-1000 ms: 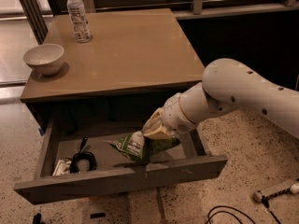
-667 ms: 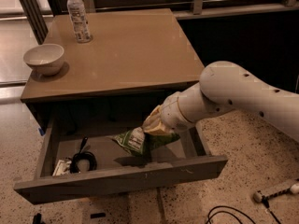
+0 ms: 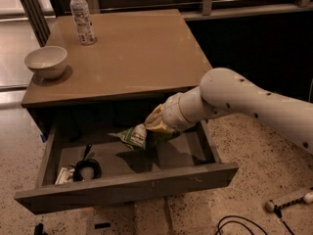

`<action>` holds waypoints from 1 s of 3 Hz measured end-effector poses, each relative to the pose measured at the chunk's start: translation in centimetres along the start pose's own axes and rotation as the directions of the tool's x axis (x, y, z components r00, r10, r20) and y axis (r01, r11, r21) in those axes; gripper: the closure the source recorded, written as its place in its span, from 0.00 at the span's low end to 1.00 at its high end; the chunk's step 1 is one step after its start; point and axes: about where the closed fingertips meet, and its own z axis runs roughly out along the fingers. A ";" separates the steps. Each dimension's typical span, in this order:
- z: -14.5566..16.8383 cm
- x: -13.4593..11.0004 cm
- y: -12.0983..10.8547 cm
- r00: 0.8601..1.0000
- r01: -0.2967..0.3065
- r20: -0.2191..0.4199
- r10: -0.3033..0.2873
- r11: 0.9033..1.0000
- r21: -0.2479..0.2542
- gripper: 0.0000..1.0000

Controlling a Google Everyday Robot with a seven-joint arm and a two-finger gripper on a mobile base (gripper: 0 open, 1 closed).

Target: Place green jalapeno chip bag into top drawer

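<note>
**A:** Why does the green jalapeno chip bag (image 3: 133, 136) hang over the middle of the top drawer (image 3: 127, 185)?

**B:** The gripper (image 3: 153, 125) reaches in from the drawer's right. Its fingers pinch the bag's upper end, clear of the drawer floor, ready to let go inside, I judge.

**A:** Anything unclear?

**B:** The dark coiled object (image 3: 86, 169) in the drawer's left corner is hard to name.

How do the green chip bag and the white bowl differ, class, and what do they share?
The green jalapeno chip bag is crinkled and green; the bowl is smooth and white. The bag hangs from the gripper over the open top drawer; the bowl rests on the table. Both are small household items.
</note>
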 end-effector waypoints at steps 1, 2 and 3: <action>2.5 1.1 -1.5 0.999 0.005 0.034 -0.005 1.000 0.003 1.00; 5.1 2.5 -2.1 0.999 0.005 0.048 -0.004 1.000 -0.018 1.00; 7.2 3.9 -2.1 0.999 0.001 0.034 0.001 0.999 -0.045 1.00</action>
